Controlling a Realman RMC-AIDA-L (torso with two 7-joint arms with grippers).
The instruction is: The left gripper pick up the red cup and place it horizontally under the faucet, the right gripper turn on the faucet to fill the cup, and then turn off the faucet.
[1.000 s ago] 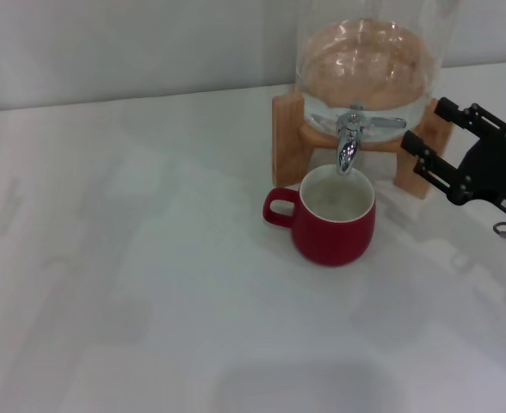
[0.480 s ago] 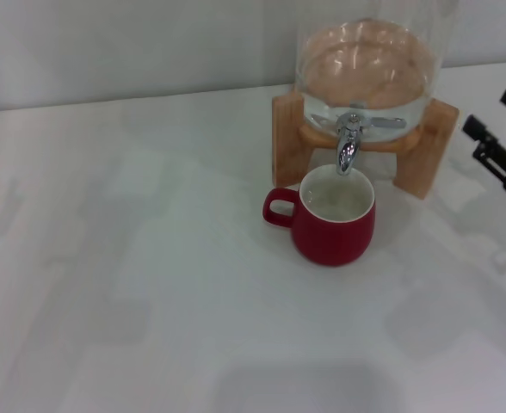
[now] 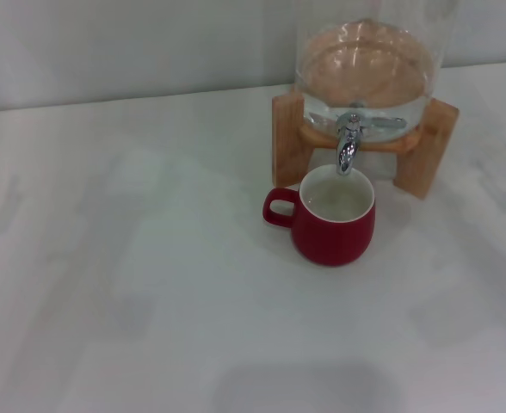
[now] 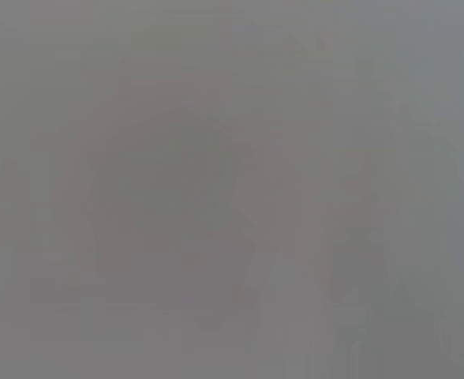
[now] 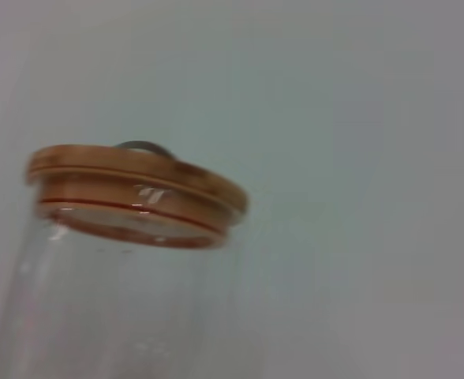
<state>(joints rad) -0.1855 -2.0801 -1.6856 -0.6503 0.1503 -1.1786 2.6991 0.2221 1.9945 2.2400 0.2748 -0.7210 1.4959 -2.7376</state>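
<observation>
No gripper shows in the head view, so whether either is open or closed I cannot tell. Nearest, the red cup [image 3: 335, 224] stands upright on the white counter [image 3: 132, 284], handle to the left. Its rim sits directly under the faucet [image 3: 348, 142] of the glass jar [image 3: 369, 60] on its wooden stand [image 3: 425, 151] near the counter's far edge. The right wrist view shows the jar's wooden lid [image 5: 133, 193].

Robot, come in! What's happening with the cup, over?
Both grippers out of sight. Red cup upright under the faucet, handle toward robot's left. No water running that shows. Nothing in the way.
</observation>
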